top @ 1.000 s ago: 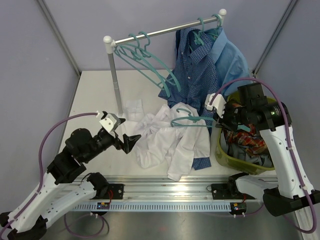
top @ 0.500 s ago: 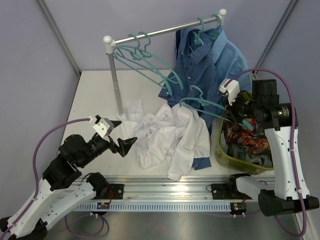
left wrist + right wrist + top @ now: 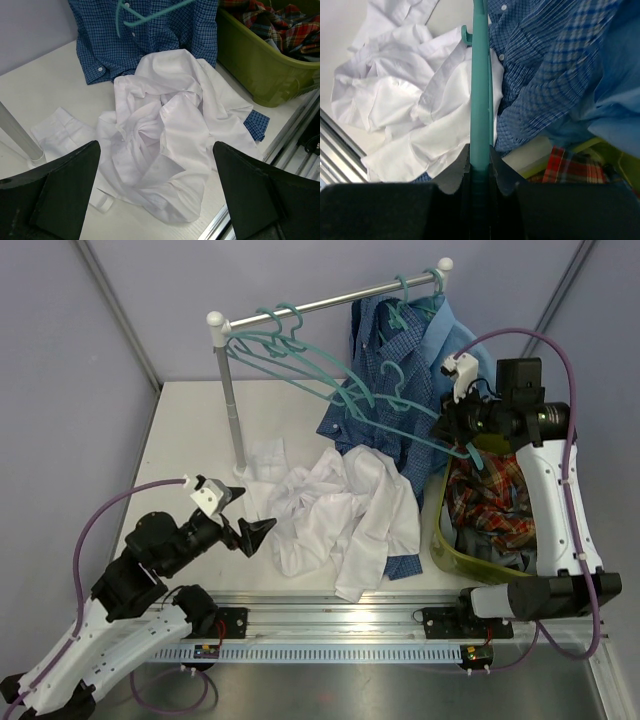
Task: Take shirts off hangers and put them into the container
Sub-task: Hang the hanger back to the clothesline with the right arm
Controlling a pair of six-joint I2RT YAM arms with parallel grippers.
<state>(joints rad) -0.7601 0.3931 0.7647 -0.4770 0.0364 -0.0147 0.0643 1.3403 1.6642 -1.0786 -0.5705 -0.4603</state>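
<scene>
My right gripper point(image 3: 458, 432) is shut on a bare teal hanger point(image 3: 405, 420), held in the air in front of the hanging shirts; in the right wrist view the hanger point(image 3: 480, 75) runs straight out from the right gripper point(image 3: 480, 150). A white shirt point(image 3: 340, 510) lies crumpled on the table. A dark blue check shirt point(image 3: 385, 390) and a light blue shirt point(image 3: 468, 355) hang on the rail. A red plaid shirt point(image 3: 490, 500) lies in the olive-green container point(image 3: 470, 562). My left gripper point(image 3: 252, 510) stands open just left of the white shirt point(image 3: 170, 135), holding nothing.
The silver rail point(image 3: 330, 302) on its pole point(image 3: 232, 410) stands at the back, with empty teal hangers point(image 3: 290, 350) on its left half. A hem of the check shirt point(image 3: 257, 122) lies beside the container point(image 3: 260, 75). The table's metal front edge point(image 3: 350, 615) is close below the white shirt.
My right gripper has lifted the hanger up and back, off the white shirt and towards the rail. The left arm has drawn back a little towards the near left, still open.
</scene>
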